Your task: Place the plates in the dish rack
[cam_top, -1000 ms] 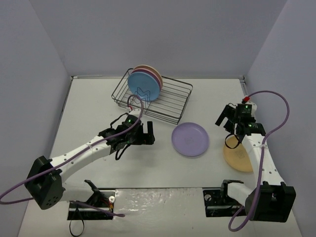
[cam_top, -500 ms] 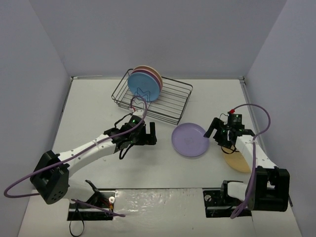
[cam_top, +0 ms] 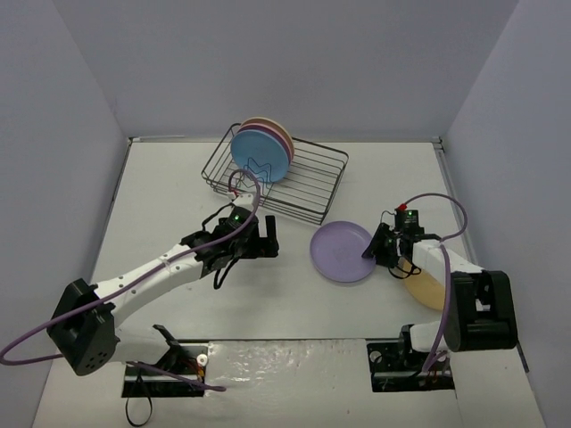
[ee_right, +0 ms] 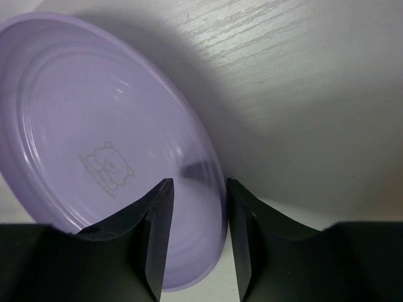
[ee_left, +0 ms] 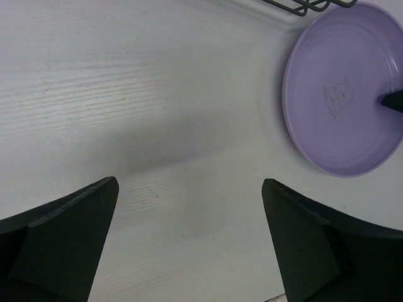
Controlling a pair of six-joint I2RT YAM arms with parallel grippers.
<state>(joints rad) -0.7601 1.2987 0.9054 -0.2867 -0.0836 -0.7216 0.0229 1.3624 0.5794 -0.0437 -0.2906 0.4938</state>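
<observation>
The lilac purple plate (cam_top: pixel 343 252) (ee_left: pixel 343 94) (ee_right: pixel 94 145) lies flat on the table in front of the dish rack (cam_top: pixel 312 183). My right gripper (cam_top: pixel 369 251) (ee_right: pixel 198 189) straddles its right rim, one finger inside the plate and one outside, with a gap still showing between them. The orange-yellow plate (cam_top: pixel 426 287) lies under the right arm. A blue plate (cam_top: pixel 261 154) stands upright at the rack's left end, with a pink plate (cam_top: pixel 280 135) behind it. My left gripper (cam_top: pixel 268 239) (ee_left: pixel 189 189) hovers wide open over bare table, left of the purple plate.
The rack's wire corner (ee_left: pixel 302 6) shows at the top of the left wrist view. Grey walls close in the table on three sides. The right part of the rack holds no plates.
My right arm swung left and down from above the orange-yellow plate to the purple plate's right rim, and its jaws narrowed around that rim. The left gripper shifted only slightly.
</observation>
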